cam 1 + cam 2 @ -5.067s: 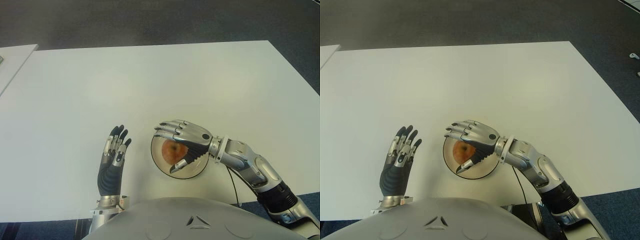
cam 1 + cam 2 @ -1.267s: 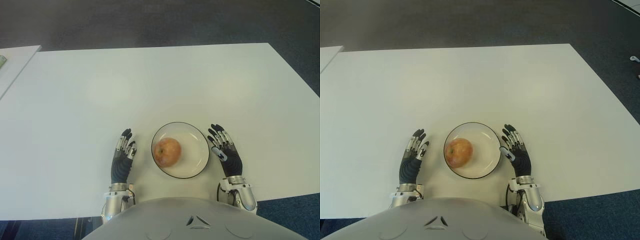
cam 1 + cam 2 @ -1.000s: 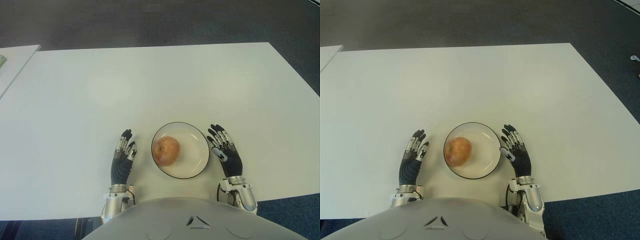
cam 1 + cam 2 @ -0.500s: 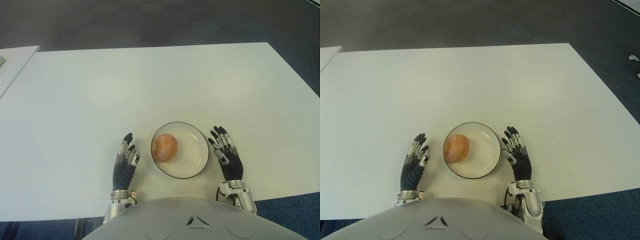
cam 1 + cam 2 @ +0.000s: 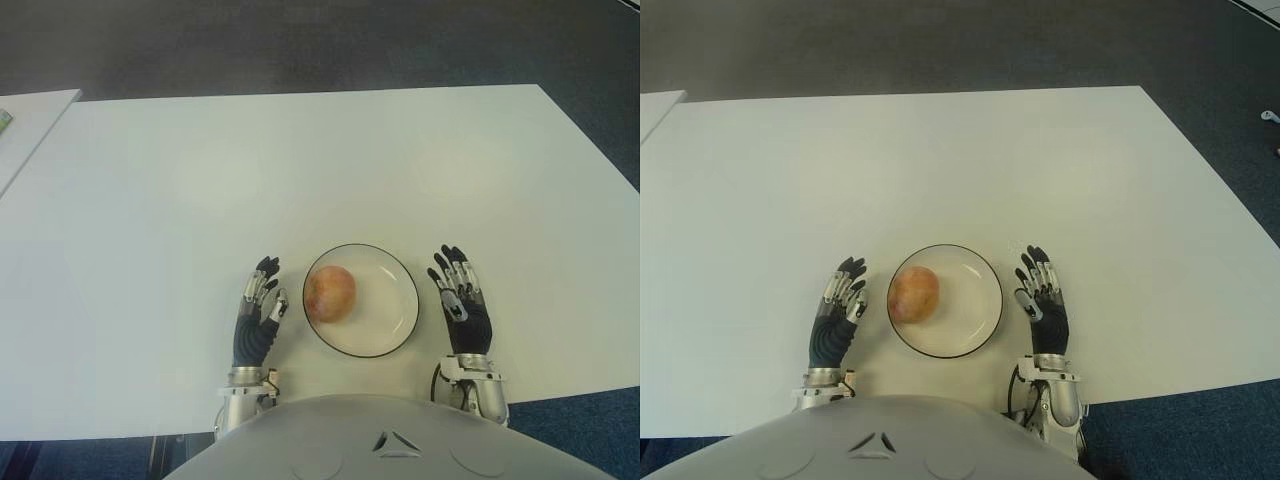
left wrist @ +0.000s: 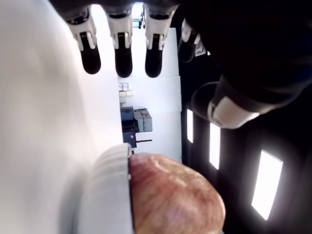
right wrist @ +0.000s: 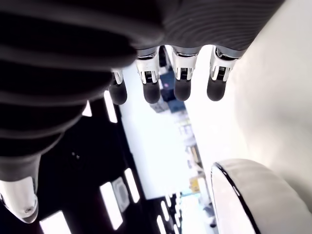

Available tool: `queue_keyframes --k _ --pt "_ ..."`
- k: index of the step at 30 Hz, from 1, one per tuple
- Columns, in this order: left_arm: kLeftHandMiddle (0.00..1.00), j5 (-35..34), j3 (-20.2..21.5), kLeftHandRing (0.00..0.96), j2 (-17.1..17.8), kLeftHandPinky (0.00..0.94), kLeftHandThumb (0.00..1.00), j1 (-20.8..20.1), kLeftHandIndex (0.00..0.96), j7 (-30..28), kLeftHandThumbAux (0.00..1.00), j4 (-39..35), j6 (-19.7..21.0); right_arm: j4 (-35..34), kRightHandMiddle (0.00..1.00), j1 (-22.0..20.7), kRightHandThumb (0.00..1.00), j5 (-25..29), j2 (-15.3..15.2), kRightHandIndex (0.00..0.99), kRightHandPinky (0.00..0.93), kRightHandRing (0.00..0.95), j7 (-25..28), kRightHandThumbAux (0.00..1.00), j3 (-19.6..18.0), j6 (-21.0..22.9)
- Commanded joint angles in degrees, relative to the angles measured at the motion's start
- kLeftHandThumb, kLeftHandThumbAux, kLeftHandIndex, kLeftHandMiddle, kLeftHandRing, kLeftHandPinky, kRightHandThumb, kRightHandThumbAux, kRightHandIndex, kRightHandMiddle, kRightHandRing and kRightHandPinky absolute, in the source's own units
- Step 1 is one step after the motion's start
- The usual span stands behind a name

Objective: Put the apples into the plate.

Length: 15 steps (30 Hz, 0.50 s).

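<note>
You are viewing the apple [image 5: 330, 293] sitting in the left half of the plate [image 5: 398, 322], low in the frame's centre, so the task looks complete. Your left hand [image 5: 256, 322] and right hand [image 5: 462, 310] are flanking it, fingers [image 6: 123, 57] extended and holding nothing. Nothing is crowding the white surface [image 5: 300, 170]; only another table's corner [image 5: 25, 125] is showing at upper left.

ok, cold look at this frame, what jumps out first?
The apple in the left half of the dark-rimmed white plate, near the table's front edge by the robot's body. Then the symmetry: the left robot hand just left of the plate and the right robot hand just right of it, both with fingers extended and holding nothing. The rest of the white table shows nothing else.
</note>
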Motion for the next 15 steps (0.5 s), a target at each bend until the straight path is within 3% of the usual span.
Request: queue_keyframes --k 1,15 --pt "0.152 -4.53 0.13 0.155 -0.1 0.201 0.106 0.81 0.114 -2.67 0.561 3.6 2.44 4.16 0.086 1.14 0.226 0.51 0.64 0.092 0.038 0.031 -0.81 0.56 -0.99 1.11" --pt "0.127 -7.67 0.7 0.132 -0.49 0.18 0.092 0.48 0.092 -5.21 0.557 6.12 1.88 6.14 0.074 0.72 0.22 1.75 0.8 0.1 0.051 0.034 0.22 0.563 -1.35 -0.75"
